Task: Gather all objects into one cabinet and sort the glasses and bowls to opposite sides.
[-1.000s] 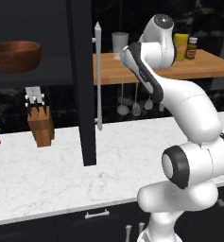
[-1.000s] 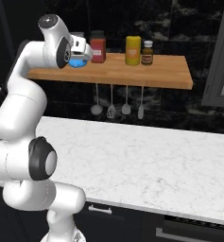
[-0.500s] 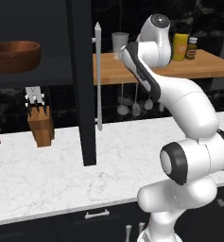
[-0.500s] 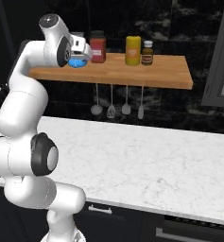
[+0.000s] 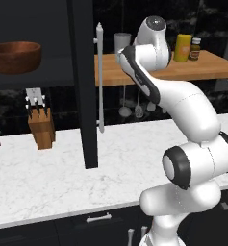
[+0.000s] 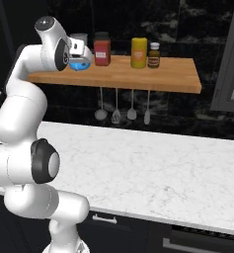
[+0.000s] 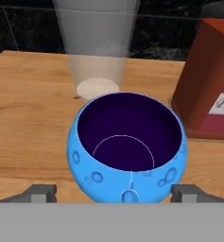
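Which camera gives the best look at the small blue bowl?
The hand view: the small blue bowl sits close up between the gripper fingertips, its dark inside visible. The right base view shows only a sliver of it beside the hand. In the left base view the arm hides it.

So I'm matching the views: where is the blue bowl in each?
Left base view: not visible.
Right base view: blue bowl upper left on the wooden shelf, by the hand.
Hand view: blue bowl centre.
Shared landmark: red jar beside it.
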{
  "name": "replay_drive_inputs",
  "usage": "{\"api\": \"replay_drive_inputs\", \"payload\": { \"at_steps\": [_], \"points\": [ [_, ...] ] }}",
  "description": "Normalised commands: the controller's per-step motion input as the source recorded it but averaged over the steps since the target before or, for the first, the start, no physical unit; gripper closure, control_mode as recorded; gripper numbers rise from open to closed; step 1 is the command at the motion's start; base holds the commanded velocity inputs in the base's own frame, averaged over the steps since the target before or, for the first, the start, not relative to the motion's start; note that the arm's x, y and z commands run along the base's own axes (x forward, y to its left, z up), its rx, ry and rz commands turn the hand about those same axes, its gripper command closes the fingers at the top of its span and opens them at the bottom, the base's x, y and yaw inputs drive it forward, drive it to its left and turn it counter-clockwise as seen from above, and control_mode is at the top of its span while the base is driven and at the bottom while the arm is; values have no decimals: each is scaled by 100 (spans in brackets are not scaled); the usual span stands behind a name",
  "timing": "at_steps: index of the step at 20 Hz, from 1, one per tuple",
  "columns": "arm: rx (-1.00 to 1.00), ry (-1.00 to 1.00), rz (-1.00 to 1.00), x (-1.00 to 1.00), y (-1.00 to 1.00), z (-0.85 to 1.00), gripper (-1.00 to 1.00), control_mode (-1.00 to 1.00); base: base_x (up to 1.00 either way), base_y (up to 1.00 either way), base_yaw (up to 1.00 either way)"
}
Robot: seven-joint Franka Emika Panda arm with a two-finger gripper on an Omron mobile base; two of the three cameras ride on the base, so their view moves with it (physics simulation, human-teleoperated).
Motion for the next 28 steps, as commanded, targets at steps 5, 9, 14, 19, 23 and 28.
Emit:
{"api": "replay_drive_inputs", "payload": {
  "at_steps": [5, 9, 14, 19, 23, 28],
  "points": [
    [1, 0, 0, 6, -6, -5, 100, -100, 0, 0, 0],
    [7, 0, 0, 16, -28, 0, 100, -100, 0, 0, 0],
    [6, 0, 0, 13, -23, 0, 100, -100, 0, 0, 0],
    [3, 0, 0, 0, -9, 0, 100, -100, 0, 0, 0],
    [0, -3, 0, -29, -1, 1, 100, -100, 0, 0, 0],
    [-1, -13, 0, -54, 0, 8, 100, -100, 0, 0, 0]
  ]
}}
